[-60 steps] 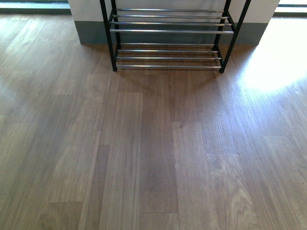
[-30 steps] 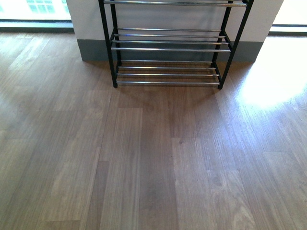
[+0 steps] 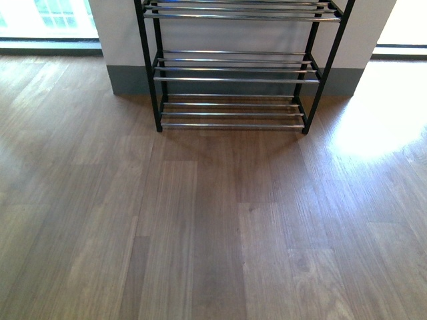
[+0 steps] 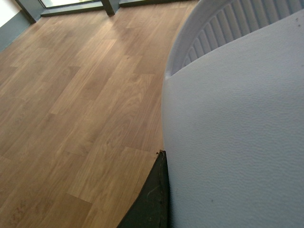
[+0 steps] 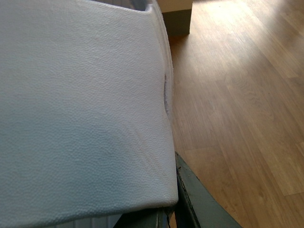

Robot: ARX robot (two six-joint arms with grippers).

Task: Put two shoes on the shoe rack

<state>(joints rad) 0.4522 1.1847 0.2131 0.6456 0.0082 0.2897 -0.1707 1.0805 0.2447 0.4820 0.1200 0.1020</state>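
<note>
Three tiers of the shoe rack [image 3: 233,79] show at the top of the front view, standing on the wooden floor [image 3: 213,227] against a pale wall. Every rod shelf in sight is bare. No arm and no shoe shows here, and open floor lies between the camera and the rack.

From the left wrist, a pale blue slide fills most of the picture: this left-hand slide [image 4: 237,142] hangs clear of the floor, with its ribbed inside showing at one end. One dark finger [image 4: 153,199] of the left gripper [image 4: 159,183] lies against its edge. The other finger is hidden behind the rubber, so I judge the slide pinched between them rather than see it.

From the right wrist it is much the same. The right-hand slide [image 5: 80,109] crowds the lens, one dark finger [image 5: 195,206] of the right gripper [image 5: 178,199] sits under its edge, and only the base of its partner shows. This too looks like a firm pinch.

Carrying is the step in hand, with both slides lifted and neither yet on the rack. Next, each arm needs to reach forward over a free shelf, level its slide so the sole sits across several rods, and only then let go.
</note>
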